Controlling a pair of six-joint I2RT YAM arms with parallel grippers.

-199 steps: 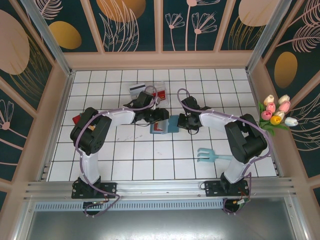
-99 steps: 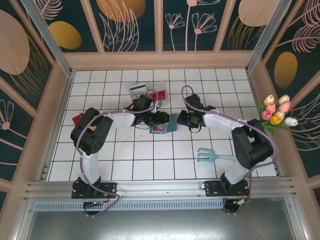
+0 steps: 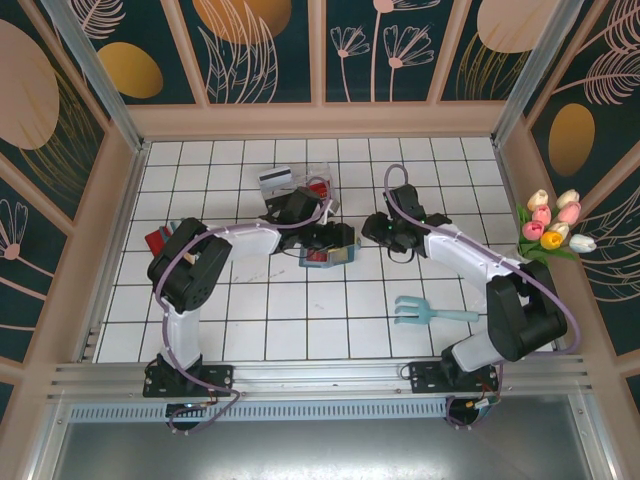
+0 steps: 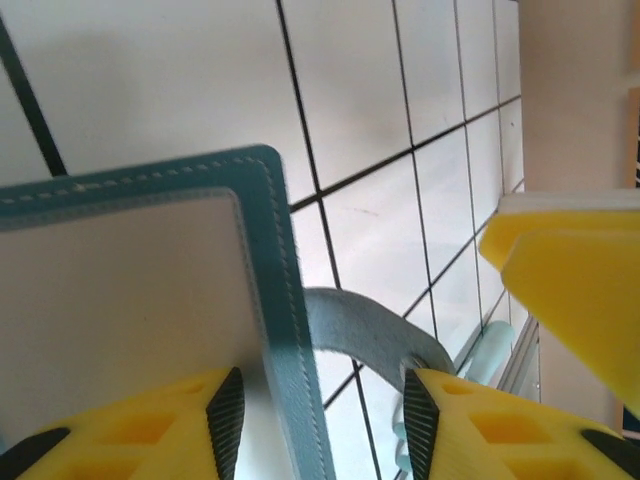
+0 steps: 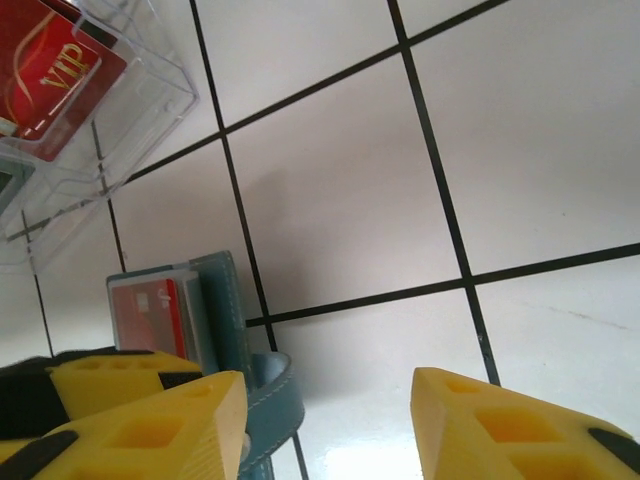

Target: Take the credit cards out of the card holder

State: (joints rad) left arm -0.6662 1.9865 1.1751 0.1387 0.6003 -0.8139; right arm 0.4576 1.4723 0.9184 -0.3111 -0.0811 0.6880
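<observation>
The card holder [image 4: 280,300] is teal with pale stitching, its credit card [image 5: 150,312] red, seemingly white-printed.

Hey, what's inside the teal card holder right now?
A red card sits in a pocket of the card holder. A finger of the left gripper covers the pocket's lower part, so any cards tucked behind the red one cannot be seen.

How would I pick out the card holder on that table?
Find the middle of the white tiled table. Just nearer than the clear tray lies the card holder, a small flat teal-blue wallet. Unlike the paler pronged fork toy, it holds a red card.
</observation>
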